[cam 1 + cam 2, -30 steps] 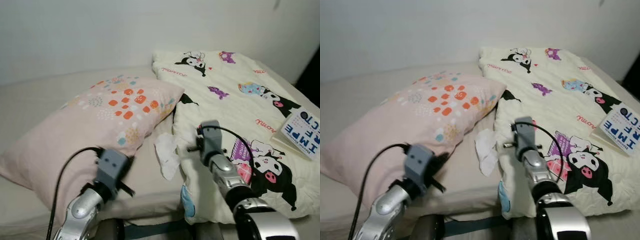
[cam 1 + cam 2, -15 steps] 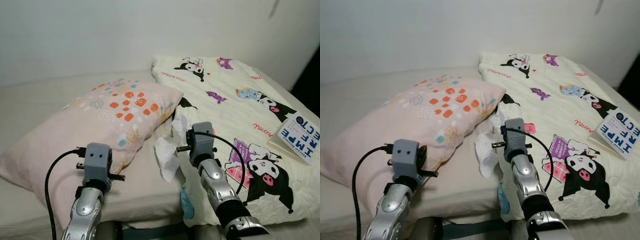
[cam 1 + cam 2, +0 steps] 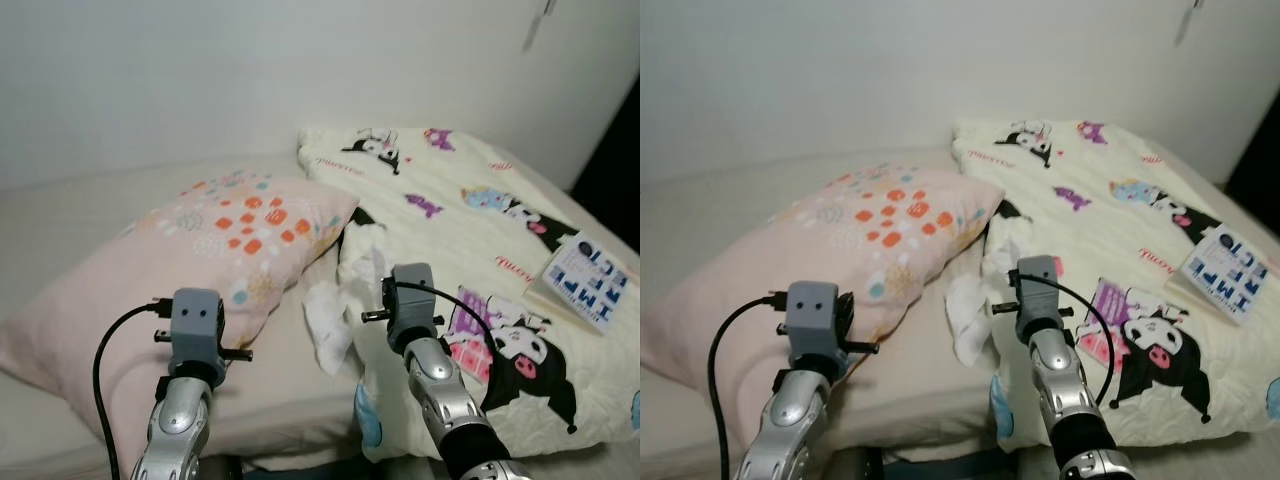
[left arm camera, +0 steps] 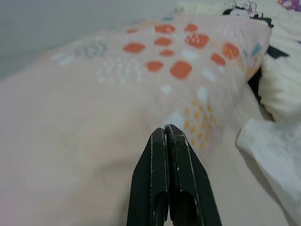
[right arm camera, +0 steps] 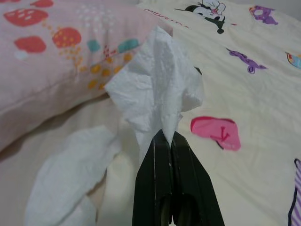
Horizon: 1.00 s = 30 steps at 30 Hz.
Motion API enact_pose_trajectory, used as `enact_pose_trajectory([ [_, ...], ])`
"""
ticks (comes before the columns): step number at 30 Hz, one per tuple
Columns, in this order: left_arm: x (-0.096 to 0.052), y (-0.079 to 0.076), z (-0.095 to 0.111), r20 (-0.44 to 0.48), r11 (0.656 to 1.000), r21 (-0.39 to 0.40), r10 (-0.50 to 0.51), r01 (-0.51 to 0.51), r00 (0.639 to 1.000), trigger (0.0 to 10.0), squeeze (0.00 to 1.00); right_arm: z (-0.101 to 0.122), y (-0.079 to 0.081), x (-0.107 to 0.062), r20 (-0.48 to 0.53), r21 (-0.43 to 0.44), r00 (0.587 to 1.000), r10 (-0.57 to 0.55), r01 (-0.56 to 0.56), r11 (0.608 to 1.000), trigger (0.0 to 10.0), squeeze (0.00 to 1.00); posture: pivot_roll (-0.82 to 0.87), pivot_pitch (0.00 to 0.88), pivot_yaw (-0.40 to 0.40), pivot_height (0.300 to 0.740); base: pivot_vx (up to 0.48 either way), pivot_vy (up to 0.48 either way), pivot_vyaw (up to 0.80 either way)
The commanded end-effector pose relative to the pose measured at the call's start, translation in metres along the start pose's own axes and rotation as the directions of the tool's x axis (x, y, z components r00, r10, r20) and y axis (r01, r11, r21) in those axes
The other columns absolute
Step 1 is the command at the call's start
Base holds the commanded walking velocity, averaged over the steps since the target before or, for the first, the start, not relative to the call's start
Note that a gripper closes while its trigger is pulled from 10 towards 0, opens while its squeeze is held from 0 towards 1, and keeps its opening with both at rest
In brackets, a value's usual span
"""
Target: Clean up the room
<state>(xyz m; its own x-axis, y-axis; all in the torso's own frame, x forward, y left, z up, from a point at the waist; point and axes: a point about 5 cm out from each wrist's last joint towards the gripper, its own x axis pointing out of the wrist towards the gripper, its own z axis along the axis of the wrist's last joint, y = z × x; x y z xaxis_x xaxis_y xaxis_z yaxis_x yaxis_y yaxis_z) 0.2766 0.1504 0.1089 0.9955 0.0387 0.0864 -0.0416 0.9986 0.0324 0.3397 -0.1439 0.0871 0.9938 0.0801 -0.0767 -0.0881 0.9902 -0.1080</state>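
We see our right end effector [image 5: 169,139] pinching a white tissue [image 5: 160,89] above the bed [image 3: 60,200], our left end effector [image 4: 165,134] pressed together at nine o'clock.

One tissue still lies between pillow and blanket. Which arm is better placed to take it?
Left: left gripper is shut and empty beside the loose tissue; right gripper already pinches a tissue.

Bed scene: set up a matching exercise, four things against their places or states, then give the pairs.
1. pillow
2. book
3. right gripper
4. left gripper

A. shut on a white tissue
B. shut, holding nothing
C. lying on the cartoon-print blanket, far to the robot's right
D. pink with orange dots, left of the blanket

Pairs: 1-D, 2-C, 3-A, 4-B
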Motion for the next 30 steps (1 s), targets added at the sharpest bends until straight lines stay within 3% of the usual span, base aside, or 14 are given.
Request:
enact_pose_trajectory([
  [1,0.0,0.002,-0.002,-0.004,1.0,0.012,0.008,-0.008,1.0,10.0,0.0,-0.001,0.004,-0.001,-0.011,0.0,1.0,0.012,-0.012,1.0,10.0,0.0,0.04,0.1,-0.032,0.657,0.0,0.0,0.0],
  [23,0.001,0.0,-0.002,0.001,0.999,0.034,-0.002,0.002,1.0,10.0,0.0,-0.001,0.009,-0.002,-0.03,-0.008,0.999,0.031,-0.031,0.999,10.0,0.0,0.05,0.09,-0.034,0.732,0.0,0.0,0.0],
  [30,-0.001,0.002,-0.008,-0.034,0.999,0.052,0.01,-0.009,0.999,10.0,0.0,-0.013,0.01,-0.004,-0.095,-0.015,0.995,0.031,-0.033,0.999,10.0,0.0,0.05,0.087,-0.03,0.74,0.0,0.0,0.0],
])
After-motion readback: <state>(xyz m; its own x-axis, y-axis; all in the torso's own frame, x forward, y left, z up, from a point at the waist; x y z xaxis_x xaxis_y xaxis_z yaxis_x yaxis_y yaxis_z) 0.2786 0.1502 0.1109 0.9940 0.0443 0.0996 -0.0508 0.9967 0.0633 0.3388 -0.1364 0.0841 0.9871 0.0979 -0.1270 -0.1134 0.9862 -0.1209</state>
